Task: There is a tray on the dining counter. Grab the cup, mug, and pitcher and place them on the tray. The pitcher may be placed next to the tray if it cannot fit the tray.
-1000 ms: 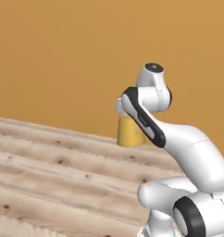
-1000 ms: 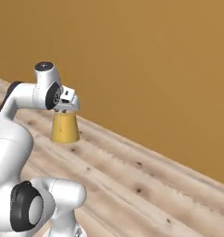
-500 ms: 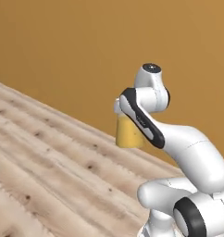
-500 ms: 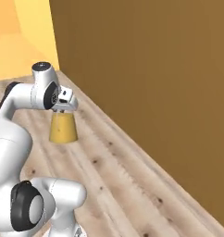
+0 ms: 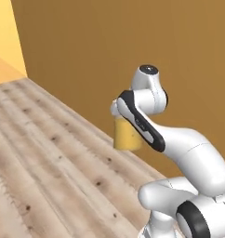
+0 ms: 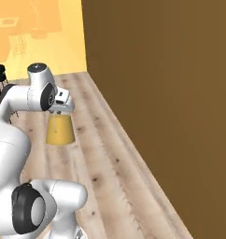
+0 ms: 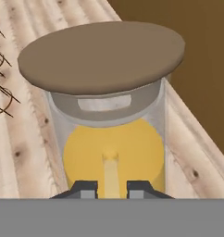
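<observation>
One thing is in my gripper [image 7: 111, 185]: the pitcher [image 6: 59, 128], held by nearly closed fingers, hanging above the wooden floor [image 5: 44, 158] beside a brown wall [image 6: 166, 93]. I judge this the carrying step; next I must reach the tray and lower it upright.

No readable text, labels, brands, numbers or signs are showing in any view.
</observation>
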### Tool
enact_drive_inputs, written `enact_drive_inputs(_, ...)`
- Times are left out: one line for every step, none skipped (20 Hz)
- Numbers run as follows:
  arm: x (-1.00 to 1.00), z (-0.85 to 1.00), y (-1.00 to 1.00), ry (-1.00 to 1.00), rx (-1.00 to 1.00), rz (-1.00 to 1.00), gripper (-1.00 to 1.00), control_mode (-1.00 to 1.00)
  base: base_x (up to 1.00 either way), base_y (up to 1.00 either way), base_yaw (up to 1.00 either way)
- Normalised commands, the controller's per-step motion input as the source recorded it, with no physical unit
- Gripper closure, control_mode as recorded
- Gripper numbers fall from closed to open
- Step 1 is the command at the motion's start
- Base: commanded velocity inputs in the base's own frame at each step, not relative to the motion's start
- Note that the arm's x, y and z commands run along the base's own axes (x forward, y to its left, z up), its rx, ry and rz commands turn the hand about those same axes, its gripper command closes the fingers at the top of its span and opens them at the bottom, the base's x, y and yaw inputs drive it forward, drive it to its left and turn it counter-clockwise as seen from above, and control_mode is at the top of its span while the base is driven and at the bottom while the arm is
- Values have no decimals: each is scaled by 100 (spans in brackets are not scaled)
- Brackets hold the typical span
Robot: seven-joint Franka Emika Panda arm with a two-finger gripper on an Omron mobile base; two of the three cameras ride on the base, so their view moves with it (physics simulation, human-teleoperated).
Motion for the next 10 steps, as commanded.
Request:
enact_drive_inputs(0,0,0,0,0,0,100,100,100,0,11)
enact_drive_inputs(0,0,0,0,0,0,100,100,100,0,9)
enact_drive_inputs(0,0,0,0,0,0,100,100,100,0,10)
enact_drive_inputs(0,0,0,0,0,0,100,100,100,0,11)
enact_drive_inputs(0,0,0,0,0,0,100,100,100,2,12)
enact_drive_inputs(0,0,0,0,0,0,100,100,100,24,16)
enact_drive_inputs(0,0,0,0,0,0,100,100,100,34,19)
enact_drive_inputs(0,0,0,0,0,0,100,100,100,39,19)
enact_drive_inputs(0,0,0,0,0,0,100,100,100,33,19)
enact_drive_inputs(0,0,0,0,0,0,100,100,100,21,19)
